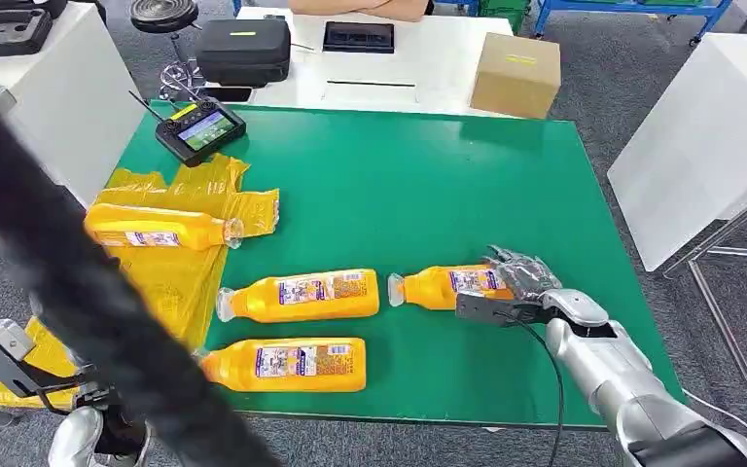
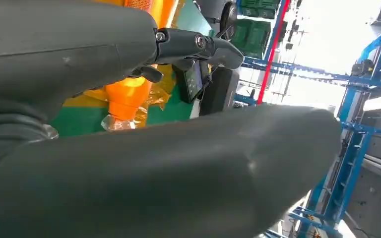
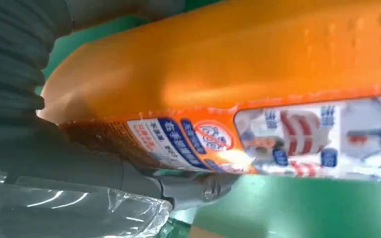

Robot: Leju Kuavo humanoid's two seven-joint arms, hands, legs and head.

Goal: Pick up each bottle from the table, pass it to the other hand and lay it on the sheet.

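Several orange bottles with clear caps lie on their sides on the green table [image 1: 428,175]. One bottle [image 1: 156,229] rests on the yellow sheet [image 1: 170,277] at the left. Two more, a middle bottle [image 1: 302,295] and a front bottle [image 1: 287,365], lie on the green. My right hand [image 1: 515,287] grips the base of the right bottle [image 1: 443,285], which still lies on the table. In the right wrist view its label [image 3: 278,134] sits against my thumb [image 3: 193,186]. My left hand [image 2: 69,54] is raised high near the sheet with fingers [image 2: 198,44] apart, holding nothing.
A remote controller [image 1: 199,129] sits at the table's far left corner. A cardboard box [image 1: 515,75] and a black case [image 1: 243,49] stand on the white table behind. A dark blurred bar [image 1: 88,302] crosses the left of the head view. White tables flank both sides.
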